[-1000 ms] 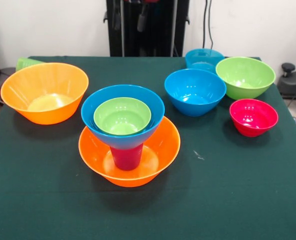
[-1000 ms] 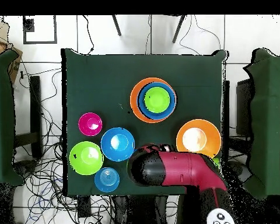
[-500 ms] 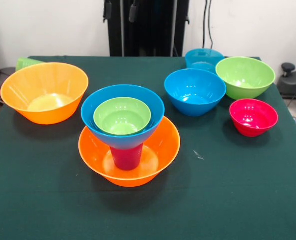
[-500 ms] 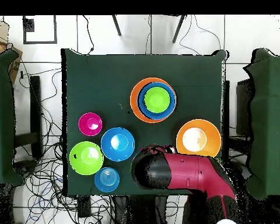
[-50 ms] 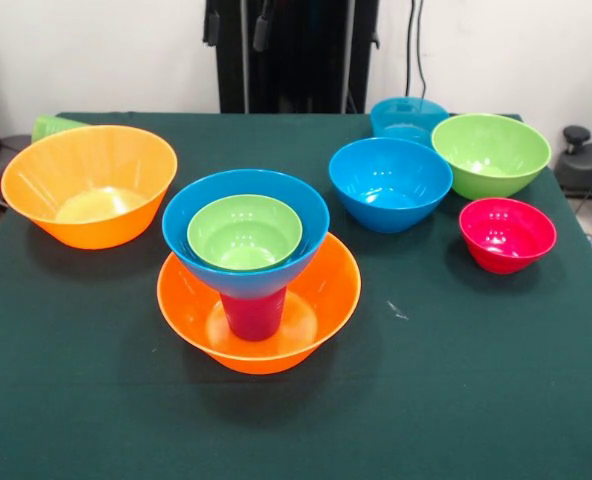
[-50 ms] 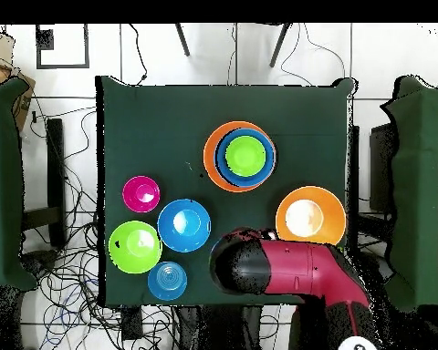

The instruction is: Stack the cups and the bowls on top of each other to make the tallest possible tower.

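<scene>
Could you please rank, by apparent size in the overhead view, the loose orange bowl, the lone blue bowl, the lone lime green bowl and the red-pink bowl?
Largest to smallest:
1. Loose orange plastic bowl
2. Lone blue plastic bowl and lone lime green plastic bowl, which look about alike
3. Small red-pink plastic bowl

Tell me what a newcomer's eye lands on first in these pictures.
The tower near the table's middle: an orange bowl holding a purple-magenta cup, with a blue bowl and a lime green bowl on top. In the overhead view, the red and black arm stretches over the table's bottom edge.
</scene>
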Controlling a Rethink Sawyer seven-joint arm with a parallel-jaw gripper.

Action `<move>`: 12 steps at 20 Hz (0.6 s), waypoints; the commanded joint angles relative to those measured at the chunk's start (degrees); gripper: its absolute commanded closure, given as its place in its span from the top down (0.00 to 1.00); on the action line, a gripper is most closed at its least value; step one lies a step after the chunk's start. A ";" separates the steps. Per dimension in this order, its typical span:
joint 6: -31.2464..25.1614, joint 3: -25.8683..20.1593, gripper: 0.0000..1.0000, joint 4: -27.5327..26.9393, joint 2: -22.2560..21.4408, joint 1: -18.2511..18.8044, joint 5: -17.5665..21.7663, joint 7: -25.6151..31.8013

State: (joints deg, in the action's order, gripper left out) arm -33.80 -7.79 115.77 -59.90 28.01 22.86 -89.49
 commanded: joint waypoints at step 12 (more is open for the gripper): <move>3.27 -6.13 1.00 -1.19 7.38 5.07 8.20 4.86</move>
State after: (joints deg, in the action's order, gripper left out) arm -33.72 -8.47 115.69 -57.66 32.65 25.61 -89.49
